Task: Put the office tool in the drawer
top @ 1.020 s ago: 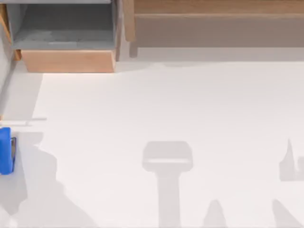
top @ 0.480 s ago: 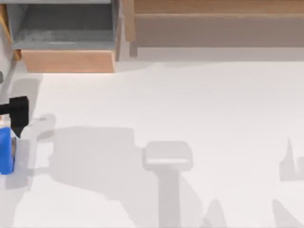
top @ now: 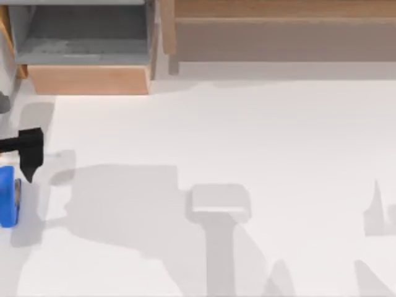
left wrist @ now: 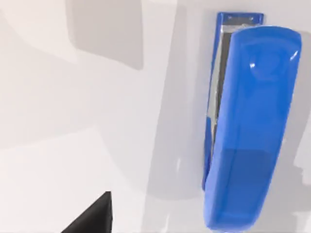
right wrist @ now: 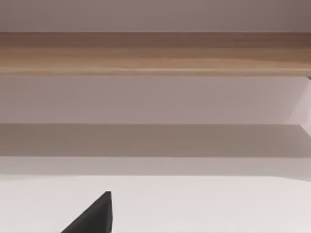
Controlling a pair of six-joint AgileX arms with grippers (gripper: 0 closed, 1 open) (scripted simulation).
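**Early approach: the tool not yet picked up, the drawer open and waiting**

White table point(top: 247, 136), seen from above, with the furniture along its far edge. At the far right stands the wide wooden shelf point(top: 278, 37) with its brown-grey panel; it takes no part in the task. At the far left stands the drawer point(top: 86, 79), pulled open so that its grey inside shows behind the light-wood front panel; nothing lies in it.

The office tool point(top: 7, 197), a bright-blue stapler with a thin grey metal edge, lies flat on the table at the left edge of the top view, nearer the camera than the drawer and well apart from it. In the left wrist view the tool point(left wrist: 250, 126) rests alone on the white surface, nothing touching it.

The left gripper point(top: 28, 151) hangs just beyond the tool on the drawer side, close to it but not around it; whether its fingers stand wide or narrow cannot be told. One dark finger tip of the right gripper point(right wrist: 92, 216) is in the right wrist view, which faces the shelf; its opening cannot be told either.

Judged progress: the opening of the drawer is done. Grasping, lifting, carrying and releasing the tool inside all remain.
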